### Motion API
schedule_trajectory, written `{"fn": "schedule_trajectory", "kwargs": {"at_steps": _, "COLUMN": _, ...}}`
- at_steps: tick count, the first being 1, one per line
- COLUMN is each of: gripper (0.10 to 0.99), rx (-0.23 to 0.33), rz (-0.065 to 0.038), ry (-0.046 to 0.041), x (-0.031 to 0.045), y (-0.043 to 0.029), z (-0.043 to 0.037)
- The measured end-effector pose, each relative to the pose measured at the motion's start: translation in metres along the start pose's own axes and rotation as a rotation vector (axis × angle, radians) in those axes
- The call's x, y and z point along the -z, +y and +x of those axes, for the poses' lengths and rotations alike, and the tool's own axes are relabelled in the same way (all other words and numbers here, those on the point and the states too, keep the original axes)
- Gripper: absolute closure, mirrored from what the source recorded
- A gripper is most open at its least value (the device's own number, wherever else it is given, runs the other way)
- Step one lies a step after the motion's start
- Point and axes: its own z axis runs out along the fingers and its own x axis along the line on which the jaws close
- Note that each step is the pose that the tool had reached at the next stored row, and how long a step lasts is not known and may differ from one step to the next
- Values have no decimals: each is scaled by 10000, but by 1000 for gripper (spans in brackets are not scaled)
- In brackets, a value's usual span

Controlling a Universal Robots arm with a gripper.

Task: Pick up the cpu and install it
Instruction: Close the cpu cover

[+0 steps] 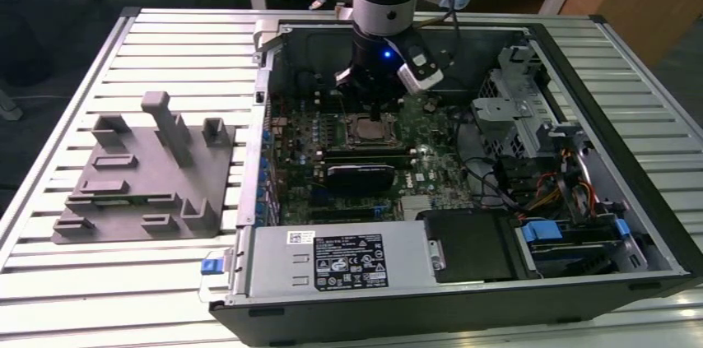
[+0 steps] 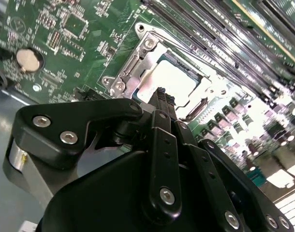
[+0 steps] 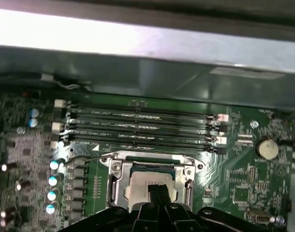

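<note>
The cpu (image 3: 136, 189) lies flat in the metal-framed socket (image 3: 115, 181) on the green motherboard, its pale silver top facing up. In the second wrist view the cpu (image 2: 169, 80) sits inside the socket frame (image 2: 133, 63). My gripper (image 3: 159, 190) hangs directly over the chip, its two black fingers pressed together with nothing between them. The fingertips (image 2: 160, 94) end close above the chip's surface; I cannot tell whether they touch it. In the exterior view my gripper (image 1: 378, 114) reaches down into the open computer case above the cpu (image 1: 371, 127).
A grey fixture (image 1: 137, 175) stands on the slatted table at the exterior view's left. Memory slots (image 3: 138, 126) run beside the socket. A coin battery (image 3: 266, 149), the power supply (image 1: 329, 262), the drive cage (image 1: 528, 118) and the case walls surround the board.
</note>
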Motion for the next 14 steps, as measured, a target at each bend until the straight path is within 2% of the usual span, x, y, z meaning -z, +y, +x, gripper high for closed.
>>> {"fn": "schedule_trajectory", "kwargs": {"at_steps": 10, "gripper": 980, "rx": 56, "rz": 8, "ry": -6, "x": 4, "y": 0, "z": 2}}
{"fn": "schedule_trajectory", "kwargs": {"at_steps": 14, "gripper": 980, "rx": -263, "rz": 23, "ry": -24, "x": 31, "y": 1, "z": 1}}
